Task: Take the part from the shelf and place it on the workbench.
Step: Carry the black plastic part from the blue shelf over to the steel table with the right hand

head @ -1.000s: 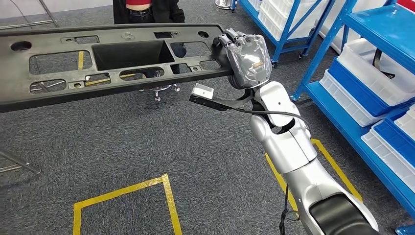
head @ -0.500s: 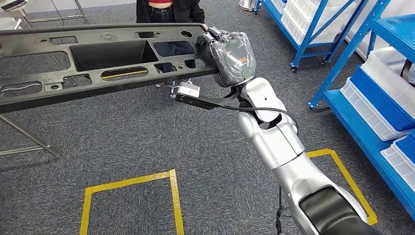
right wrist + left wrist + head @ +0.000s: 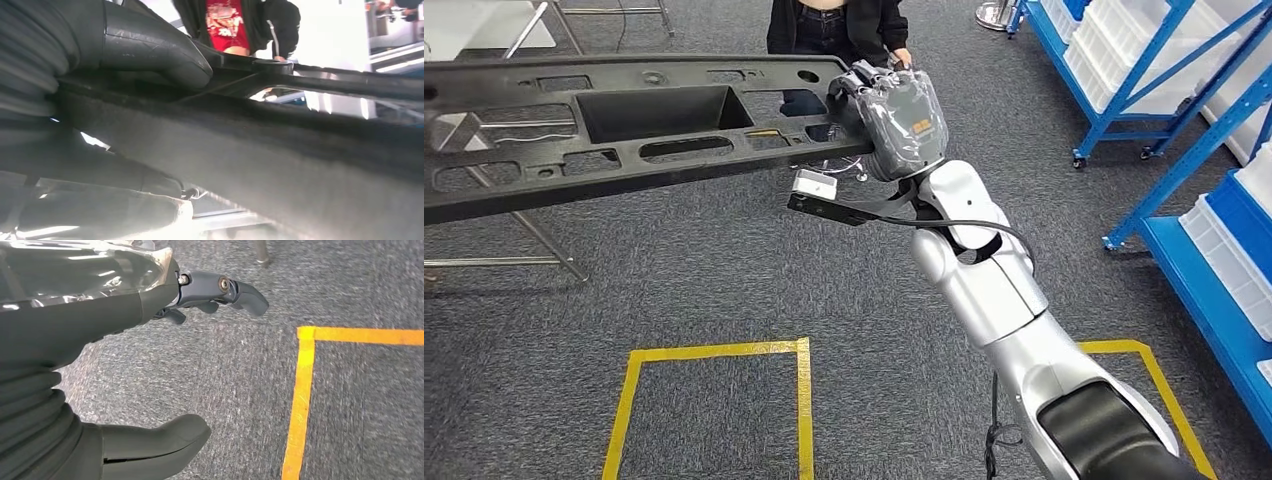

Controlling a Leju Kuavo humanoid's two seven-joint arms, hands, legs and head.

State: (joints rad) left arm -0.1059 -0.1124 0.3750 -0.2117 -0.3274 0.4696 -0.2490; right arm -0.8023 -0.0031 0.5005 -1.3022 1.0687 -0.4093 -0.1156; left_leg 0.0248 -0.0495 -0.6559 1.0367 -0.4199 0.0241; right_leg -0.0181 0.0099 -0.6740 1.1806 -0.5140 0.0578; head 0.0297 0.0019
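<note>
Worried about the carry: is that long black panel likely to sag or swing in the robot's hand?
Probably fairly stiff: the black panel runs straight. Many cut-outs suggest light plastic. Gripped at one end by the right hand, it may twist or swing.

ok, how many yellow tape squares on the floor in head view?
2. One full outline on the carpet below the black part; another, partly hidden by the right arm, beside the blue shelving. More may lie out of frame.
</note>
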